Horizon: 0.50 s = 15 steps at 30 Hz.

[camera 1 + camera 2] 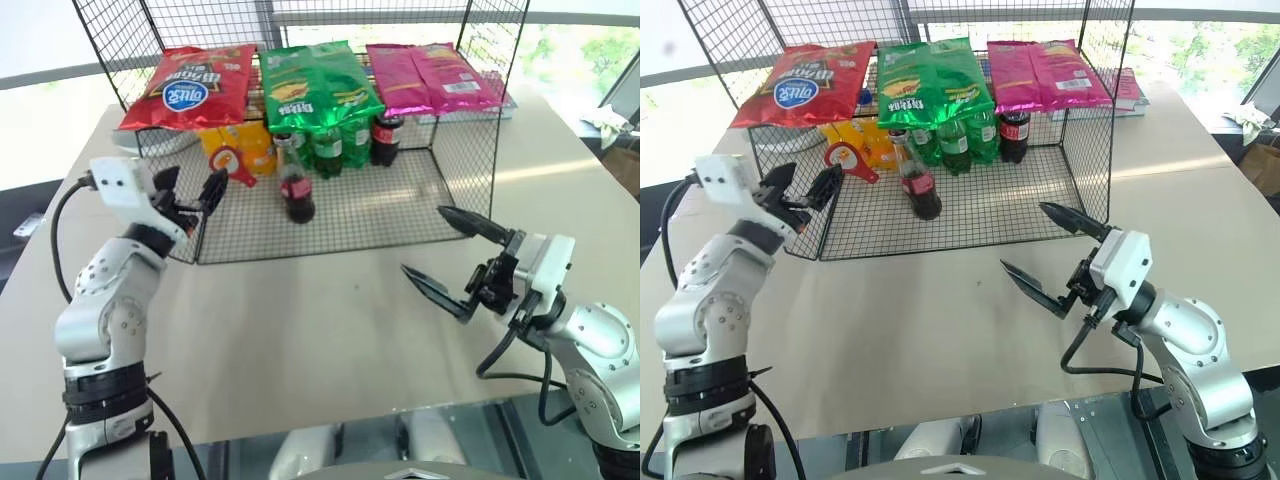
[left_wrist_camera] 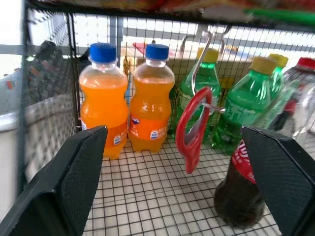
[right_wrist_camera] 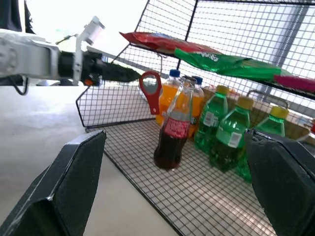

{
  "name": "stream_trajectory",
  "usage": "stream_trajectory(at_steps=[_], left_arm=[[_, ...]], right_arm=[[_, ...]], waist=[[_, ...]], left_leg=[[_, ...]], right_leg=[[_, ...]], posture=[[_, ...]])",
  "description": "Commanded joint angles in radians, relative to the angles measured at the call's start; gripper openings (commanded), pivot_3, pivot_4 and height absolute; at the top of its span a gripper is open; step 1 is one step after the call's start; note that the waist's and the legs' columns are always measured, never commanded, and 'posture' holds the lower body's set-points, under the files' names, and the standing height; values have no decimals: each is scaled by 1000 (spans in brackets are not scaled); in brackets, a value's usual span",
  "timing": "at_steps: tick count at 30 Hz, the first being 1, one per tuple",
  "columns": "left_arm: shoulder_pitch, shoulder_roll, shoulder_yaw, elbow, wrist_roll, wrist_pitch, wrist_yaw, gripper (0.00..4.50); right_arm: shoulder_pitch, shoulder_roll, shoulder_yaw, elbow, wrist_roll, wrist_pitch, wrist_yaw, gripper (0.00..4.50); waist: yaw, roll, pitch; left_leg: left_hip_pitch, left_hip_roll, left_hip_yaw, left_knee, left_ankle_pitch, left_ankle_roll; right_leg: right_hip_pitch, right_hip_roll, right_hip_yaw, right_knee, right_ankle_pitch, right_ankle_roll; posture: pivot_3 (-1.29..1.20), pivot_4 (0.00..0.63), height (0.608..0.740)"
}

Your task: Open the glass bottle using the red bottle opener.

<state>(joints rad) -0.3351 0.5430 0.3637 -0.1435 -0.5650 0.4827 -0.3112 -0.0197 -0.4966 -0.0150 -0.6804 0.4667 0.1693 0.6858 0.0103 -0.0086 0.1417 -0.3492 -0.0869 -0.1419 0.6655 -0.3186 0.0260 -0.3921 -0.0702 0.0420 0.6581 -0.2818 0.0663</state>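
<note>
The glass bottle (image 1: pixel 296 190) stands upright on the wire rack's floor (image 1: pixel 400 200), with dark liquid and a red label band. To its left the red bottle opener (image 1: pixel 228 165) hangs from a metal hook (image 2: pixel 202 54) under the rack's top shelf. My left gripper (image 1: pixel 190 192) is open at the rack's front left corner, pointing in at the red bottle opener (image 2: pixel 194 130) without touching it. My right gripper (image 1: pixel 424 240) is open over the table in front of the rack's right part, aimed toward the glass bottle (image 3: pixel 172 132) from a distance, holding nothing.
Red (image 1: pixel 190 85), green (image 1: pixel 310 85) and pink (image 1: pixel 430 75) chip bags lie on the rack's top. Behind the glass bottle stand two orange soda bottles (image 2: pixel 103 103), several green bottles (image 1: pixel 335 145) and a dark cola bottle (image 1: pixel 388 135). Wire walls enclose the rack's sides and back.
</note>
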Motion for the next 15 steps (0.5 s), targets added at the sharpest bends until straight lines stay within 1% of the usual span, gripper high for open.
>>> stream_trajectory(at_steps=[1, 3, 5, 7, 9, 15], left_arm=[[-41, 5, -9, 34, 26, -40, -34, 3745], [-51, 5, -14, 53, 32, -48, -54, 2871], [-60, 7, -18, 72, 42, -60, -71, 1871], [-70, 10, -24, 93, 52, -83, -98, 1024], [-78, 13, -26, 112, 59, -97, -121, 22], [-73, 30, -24, 160, 84, -182, -219, 22]], right_arm=[[-1, -2, -13, -40, 0, -9, -18, 4500], [3, 0, -14, -43, -3, -9, -28, 4500], [5, 1, -15, -44, -6, -9, -38, 4500], [7, 1, -17, -41, -9, -11, -44, 4500], [9, 1, -17, -39, -15, -13, -50, 4500], [7, 10, -13, -28, -30, -18, -66, 4500]], waist=[[0, 0, 0], [0, 0, 0], [-1, 0, 0], [0, 0, 0], [0, 0, 0], [0, 0, 0]], left_leg=[[0, 0, 0, 0, 0, 0], [0, 0, 0, 0, 0, 0], [0, 0, 0, 0, 0, 0], [0, 0, 0, 0, 0, 0], [0, 0, 0, 1, 0, 0], [0, 0, 0, 1, 0, 0]], right_leg=[[0, 0, 0, 0, 0, 0], [0, 0, 0, 0, 0, 0], [0, 0, 0, 0, 0, 0], [0, 0, 0, 0, 0, 0], [0, 0, 0, 0, 0, 0], [0, 0, 0, 0, 0, 0]], posture=[[0, 150, 740], [0, 150, 740], [0, 150, 740], [0, 150, 740], [0, 150, 740], [0, 150, 740]])
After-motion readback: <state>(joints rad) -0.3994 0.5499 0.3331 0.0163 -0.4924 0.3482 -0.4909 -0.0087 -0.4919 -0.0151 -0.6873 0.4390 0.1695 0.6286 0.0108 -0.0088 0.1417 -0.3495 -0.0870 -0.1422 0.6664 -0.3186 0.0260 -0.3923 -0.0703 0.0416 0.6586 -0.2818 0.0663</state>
